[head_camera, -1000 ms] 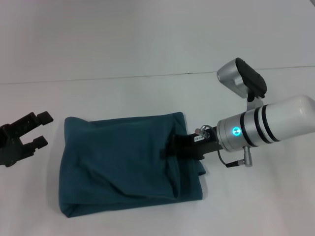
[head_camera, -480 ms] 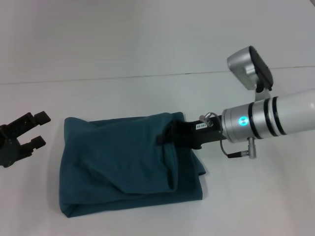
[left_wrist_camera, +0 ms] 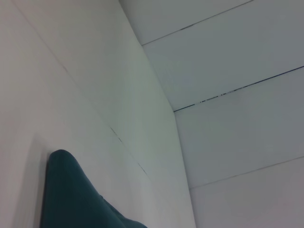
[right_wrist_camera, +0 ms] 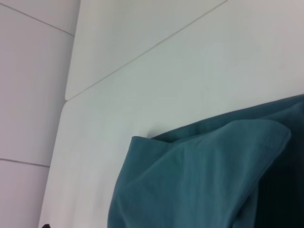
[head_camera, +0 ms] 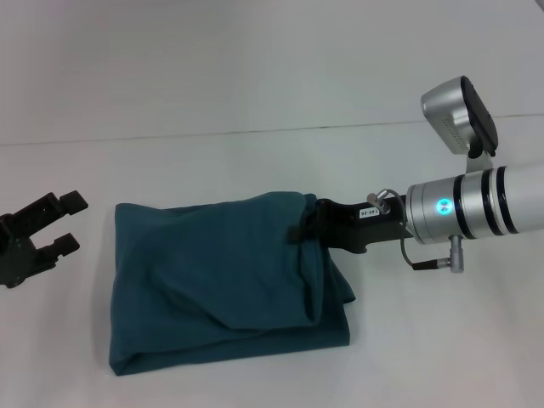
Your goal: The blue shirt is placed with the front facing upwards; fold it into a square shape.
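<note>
The shirt [head_camera: 212, 285] lies in the middle of the white surface [head_camera: 255, 93], already doubled into a rough, squarish bundle with its plain side up — no lettering shows. Its near and left edges sit fairly straight, but the top layer is slack, with a diagonal crease running across it and a loose flap bunched at the far right corner. That corner is where the right claw [head_camera: 304, 231] is: its black body reaches in from the right and its tip is buried in the cloth, pinching the fabric. The right wrist view shows the same raised, rounded fold of cloth close up, with bare surface beyond. The left claw [head_camera: 64, 223] rests well apart from the work, off the shirt's left edge, fingers spread and holding nothing. In my judgement the folding proper is nearly done and the step in hand is the finish of the last fold — laying or tidying that right-hand flap. The next move calls for getting the right claw clear of the cloth without dragging the top layer, then perhaps smoothing the puffed corner so the outline reads as a square.
</note>
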Robot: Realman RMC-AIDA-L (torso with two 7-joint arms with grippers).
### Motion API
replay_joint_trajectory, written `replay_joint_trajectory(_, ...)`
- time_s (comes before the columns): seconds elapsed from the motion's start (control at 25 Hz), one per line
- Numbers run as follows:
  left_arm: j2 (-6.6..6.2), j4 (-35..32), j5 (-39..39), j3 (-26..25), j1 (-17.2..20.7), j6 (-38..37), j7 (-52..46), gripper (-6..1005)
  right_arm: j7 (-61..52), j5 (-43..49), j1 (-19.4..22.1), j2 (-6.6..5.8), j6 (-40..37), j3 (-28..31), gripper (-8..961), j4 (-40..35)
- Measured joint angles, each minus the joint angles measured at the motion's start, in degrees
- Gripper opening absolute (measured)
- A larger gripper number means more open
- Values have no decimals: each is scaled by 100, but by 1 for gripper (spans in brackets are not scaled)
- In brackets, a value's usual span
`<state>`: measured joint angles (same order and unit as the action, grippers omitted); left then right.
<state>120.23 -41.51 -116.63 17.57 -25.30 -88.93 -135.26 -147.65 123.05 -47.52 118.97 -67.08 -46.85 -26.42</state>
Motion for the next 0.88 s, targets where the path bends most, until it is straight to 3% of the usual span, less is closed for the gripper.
replay_joint_trajectory(0.52, 0, 12, 0, 1, 13, 8, 0, 952, -23, 128, 163, -27, 223, -67, 50, 67)
replay_joint_trajectory(0.88, 0, 11, 0, 1, 42, 13, 14, 952, 27, 132, 118, -119, 263, -232, 57, 62)
